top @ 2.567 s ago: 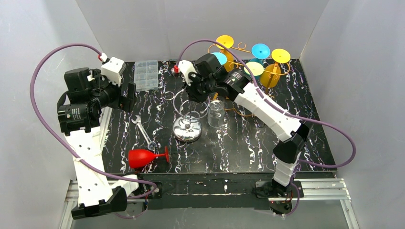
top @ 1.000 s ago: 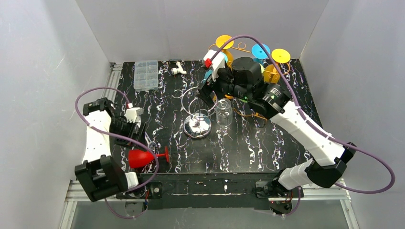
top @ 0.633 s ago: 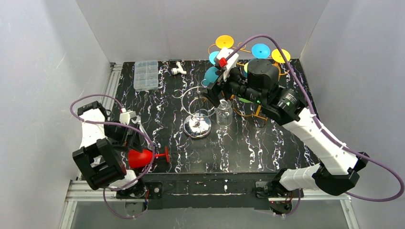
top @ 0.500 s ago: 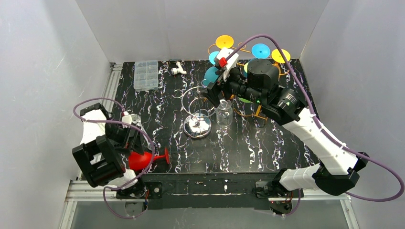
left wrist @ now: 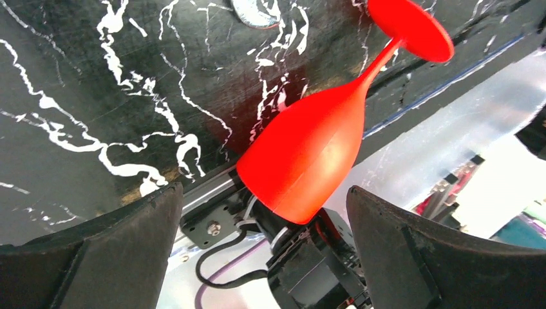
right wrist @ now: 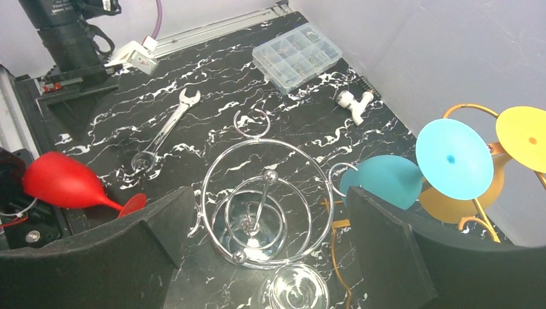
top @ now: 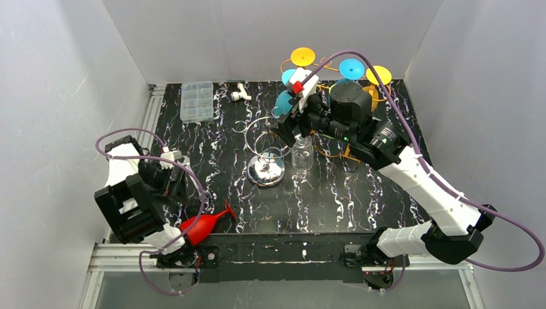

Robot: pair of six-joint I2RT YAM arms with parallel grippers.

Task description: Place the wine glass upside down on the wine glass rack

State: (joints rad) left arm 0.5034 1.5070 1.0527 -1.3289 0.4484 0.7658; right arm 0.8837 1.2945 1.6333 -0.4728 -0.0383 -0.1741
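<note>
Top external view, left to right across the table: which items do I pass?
Red wine glass → chrome wire stand → clear glass. Compartment box and white fitting omitted: their positions overlap the others.

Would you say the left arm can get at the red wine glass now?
Probably yes: the left hand is open, the red wine glass lies just ahead between its fingers, and nothing blocks it. It overhangs the table edge, though.

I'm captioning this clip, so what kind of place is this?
Probably a robotics lab test cell: two arms bolted to an aluminium rail, plain grey walls around the table, a stray wrench.
</note>
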